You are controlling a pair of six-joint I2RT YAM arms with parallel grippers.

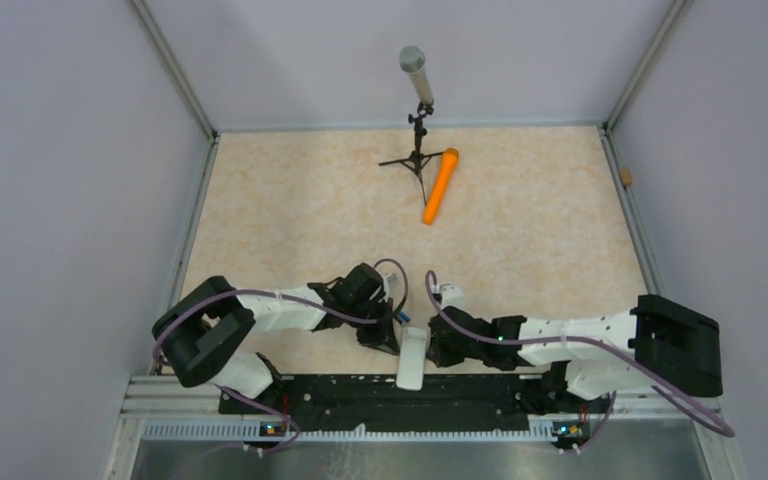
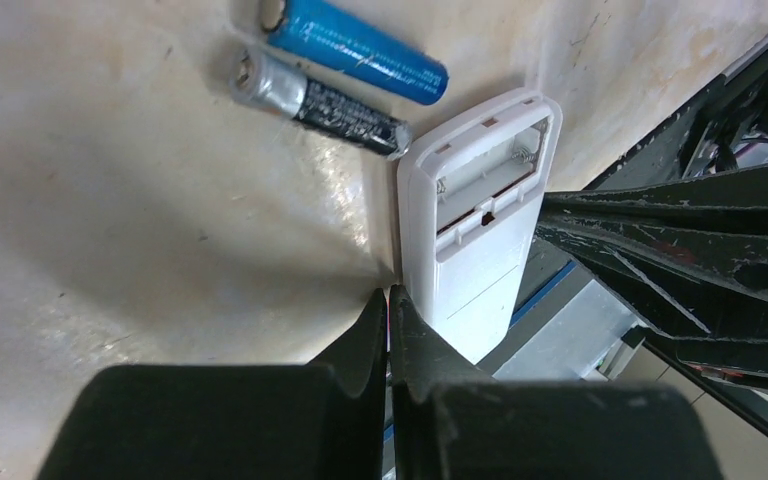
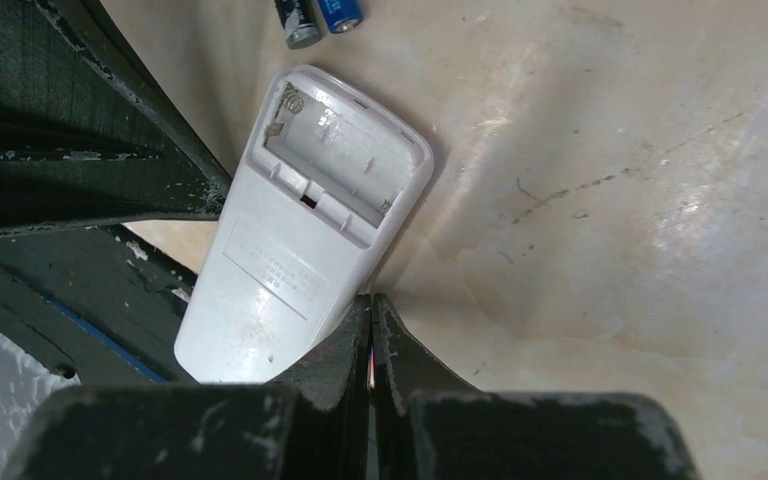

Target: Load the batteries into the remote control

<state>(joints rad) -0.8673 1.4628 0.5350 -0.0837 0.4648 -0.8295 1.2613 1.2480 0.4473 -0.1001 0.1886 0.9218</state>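
Surface: beige marbled table (image 1: 290,200), boxed in by pale grey walls (image 1: 60,150).
Left gripper (image 2: 388,305): jaws pressed together with nothing between them. The tips are low over the table, just beside one long edge of the remote. Whether they touch it cannot be told.
Right gripper (image 3: 371,310): jaws also closed and empty, with the tips at the remote's opposite long edge.
Remote (image 2: 480,270): lies between the two grippers at the table's near edge, white back up. The battery bay is uncovered and empty, with a spring contact showing inside. Its near end reaches over the black rail (image 1: 360,395).
Batteries (image 2: 325,103): two, loose on the table just beyond the remote's far end, lying side by side. One is blue, the other dark with a silver end. The dark one's tip is almost at the remote's corner.
Orange cylinder (image 1: 440,186): well apart, lying flat by the tripod's foot.
Microphone (image 1: 415,72): grey, on a black tripod near the far wall.
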